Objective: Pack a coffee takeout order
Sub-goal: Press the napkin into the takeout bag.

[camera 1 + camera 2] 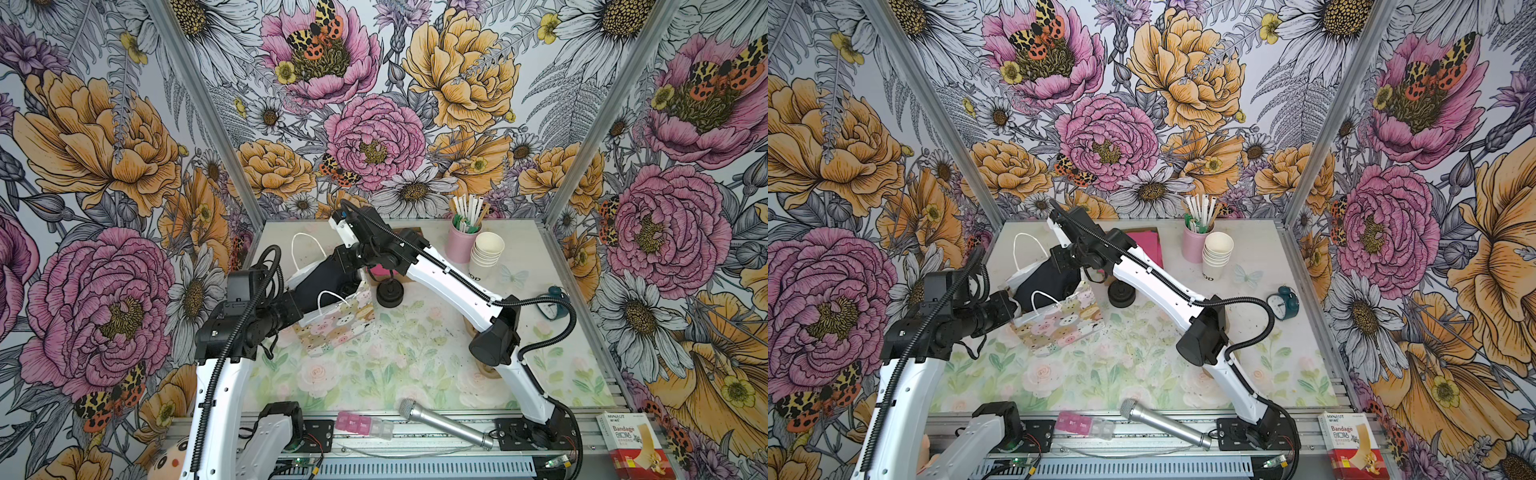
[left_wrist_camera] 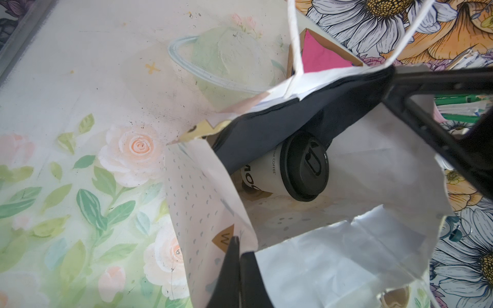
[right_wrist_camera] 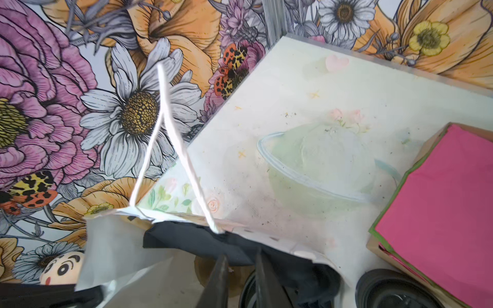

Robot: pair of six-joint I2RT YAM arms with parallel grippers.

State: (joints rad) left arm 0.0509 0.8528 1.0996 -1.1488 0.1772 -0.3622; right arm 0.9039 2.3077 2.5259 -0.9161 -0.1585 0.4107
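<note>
A pastel patterned gift bag [image 1: 338, 322] [image 1: 1059, 328] with white string handles stands open at the table's left middle. In the left wrist view, the white paper cup [image 2: 262, 173] with black lettering lies on its side at the bottom of the bag, its black lid [image 2: 305, 166] on. The black napkin [image 2: 277, 128] [image 3: 186, 237] [image 1: 320, 276] drapes over the cup against the bag's far wall. My left gripper [image 2: 238, 246] is shut on the bag's near rim. My right gripper [image 3: 240, 254] hangs in the bag's mouth just short of the napkin, its fingers a little apart with nothing between them.
A stack of spare black lids [image 1: 390, 293] [image 3: 392, 290] sits right of the bag. Pink napkins [image 1: 1146, 245] [image 3: 440, 208] lie in a cardboard tray behind it. At the back right are a pink stirrer holder [image 1: 462, 241], stacked white cups [image 1: 486, 253] and a teal clock [image 1: 550, 305]. A microphone [image 1: 444, 424] lies in front.
</note>
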